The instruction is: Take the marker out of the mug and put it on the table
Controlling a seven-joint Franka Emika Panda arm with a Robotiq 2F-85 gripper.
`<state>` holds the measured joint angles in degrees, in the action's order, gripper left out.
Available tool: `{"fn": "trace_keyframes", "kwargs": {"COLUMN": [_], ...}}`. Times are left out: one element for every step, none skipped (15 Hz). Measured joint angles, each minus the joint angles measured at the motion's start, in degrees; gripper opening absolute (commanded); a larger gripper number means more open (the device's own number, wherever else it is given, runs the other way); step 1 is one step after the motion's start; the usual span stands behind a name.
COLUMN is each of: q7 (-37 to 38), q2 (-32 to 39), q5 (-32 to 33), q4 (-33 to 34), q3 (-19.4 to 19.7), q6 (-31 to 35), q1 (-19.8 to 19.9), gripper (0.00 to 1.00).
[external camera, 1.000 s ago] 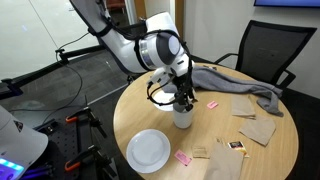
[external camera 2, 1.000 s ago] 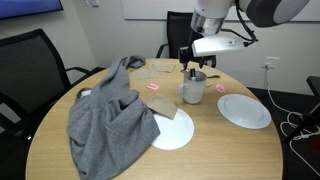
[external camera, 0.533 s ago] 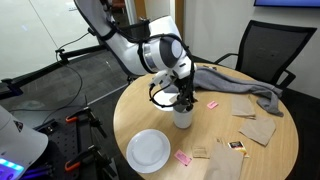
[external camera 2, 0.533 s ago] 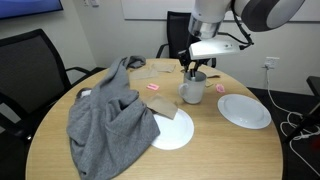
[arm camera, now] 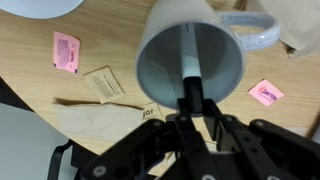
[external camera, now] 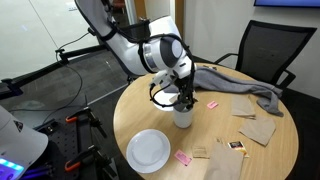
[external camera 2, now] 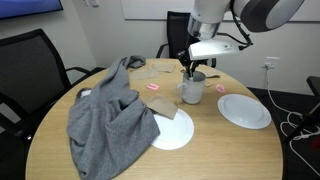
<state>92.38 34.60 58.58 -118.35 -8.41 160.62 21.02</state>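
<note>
Pincer (arm camera: 193,100) clenched on marker (arm camera: 188,55) top, w/ marker upright inside mug (arm camera: 158,55) on table (arm camera: 30,95)

No legible text — none anywhere

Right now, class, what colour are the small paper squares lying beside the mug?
Pink, clearest in the wrist view: paper squares flank the mug.

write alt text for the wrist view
Looking down, the gripper pinches the top of the marker standing inside the grey-white mug. The mug sits on the tan wooden table, with pink paper slips and a brown napkin nearby.
</note>
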Motion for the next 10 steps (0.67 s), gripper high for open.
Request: {"fn": "trace_keyframes", "kwargs": {"q7": [0.0, 0.0, 0.0, 0.0, 0.0, 0.0, -0.02, -0.26, -0.91, -1.69], "q2": [-0.26, -0.79, -1.61, -2.68, -4.04, -5.56, -7.16, -8.87, -10.41, -11.97], "q5": [0.47, 1.08, 1.59, 2.05, 2.33, 2.42, 2.45, 2.45, 2.39, 2.14], "q4": [-0.19, -0.55, -1.13, -1.87, -2.77, -3.73, -4.72, -5.78, -6.7, -7.65], "q3": [-0.01, -0.03, -0.04, -0.08, -0.16, -0.31, -0.47, -0.69, -0.93, -1.25], "q6": [0.07, 0.31, 0.51, 0.65, 0.66, 0.66, 0.66, 0.64, 0.6, 0.53], "q1": [-0.13, -0.28, -0.44, -0.58, -0.68, -0.74, -0.74, -0.74, -0.71, -0.65], "gripper": [0.05, 0.05, 0.05, 0.05, 0.05, 0.05, 0.05, 0.05, 0.05, 0.05]}}
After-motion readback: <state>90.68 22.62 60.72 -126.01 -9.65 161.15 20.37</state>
